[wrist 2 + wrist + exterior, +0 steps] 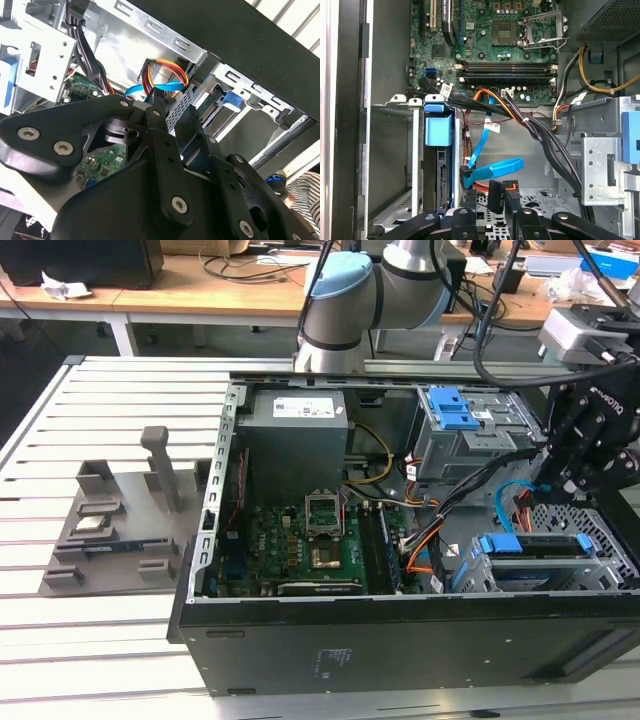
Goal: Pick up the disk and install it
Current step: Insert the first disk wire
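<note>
1. Gripper (565, 475) hanging low inside the open computer case (400, 635), at the exterior view's right. Width of opening: cannot tell. No disk seen in it.
2. Second wrist view: gripper (170, 107) pointed at a bundle of orange and blue wires (167, 75) by the case wall.
3. Blue cable (492, 167) looping just ahead of the gripper in the first wrist view, with its black plug (466, 176) near the disk's connector edge. Plugged in or not: cannot tell.
4. Disk (439, 132) standing on edge in the drive cage (395, 102), blue bracket on top, beside the gripper rather than under it.
5. Exterior view: same disk (535, 544) in the cage at the case's near corner, on the exterior view's right, apart from the gripper.
6. Progress, judged from this: pick-up done and disk apparently already slid into its bay. Seating depth hidden by the cage. Cabling possibly left.
7. Farther out: motherboard (310, 540) mid-case, grey power box (297, 440) behind it, second cage with a blue latch (450, 408) at the back.
8. Outside the case: grey parts holder (120, 525) on the slatted bench (100, 400), well apart from the work.
</note>
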`<state>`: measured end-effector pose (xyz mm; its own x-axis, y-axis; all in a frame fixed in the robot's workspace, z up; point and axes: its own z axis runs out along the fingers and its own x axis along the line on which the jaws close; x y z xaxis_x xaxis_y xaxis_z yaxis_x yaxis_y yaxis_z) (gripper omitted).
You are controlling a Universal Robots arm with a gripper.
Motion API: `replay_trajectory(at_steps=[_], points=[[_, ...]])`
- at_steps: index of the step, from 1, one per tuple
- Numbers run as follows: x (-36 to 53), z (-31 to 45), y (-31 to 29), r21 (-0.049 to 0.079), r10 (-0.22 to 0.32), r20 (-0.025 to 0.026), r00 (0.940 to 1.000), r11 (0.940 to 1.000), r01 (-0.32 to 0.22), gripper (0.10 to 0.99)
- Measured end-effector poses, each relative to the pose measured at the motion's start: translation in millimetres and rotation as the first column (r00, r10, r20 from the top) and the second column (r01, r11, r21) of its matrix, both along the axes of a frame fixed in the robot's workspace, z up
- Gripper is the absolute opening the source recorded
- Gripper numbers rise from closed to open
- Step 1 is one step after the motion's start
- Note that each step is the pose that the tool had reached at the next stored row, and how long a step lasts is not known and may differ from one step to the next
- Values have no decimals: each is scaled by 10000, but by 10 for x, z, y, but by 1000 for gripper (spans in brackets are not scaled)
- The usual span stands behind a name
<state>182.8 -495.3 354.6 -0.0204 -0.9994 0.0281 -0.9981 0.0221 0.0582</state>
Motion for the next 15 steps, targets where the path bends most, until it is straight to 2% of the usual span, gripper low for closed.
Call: replay_trajectory(at_steps=[7,9,10,15], points=[[0,-5,0,-6,0,0,10000,10000,0,361],[0,-6,0,-6,0,0,10000,10000,0,216],[0,-6,0,-6,0,0,10000,10000,0,176],[0,-7,0,-6,0,0,10000,10000,0,173]])
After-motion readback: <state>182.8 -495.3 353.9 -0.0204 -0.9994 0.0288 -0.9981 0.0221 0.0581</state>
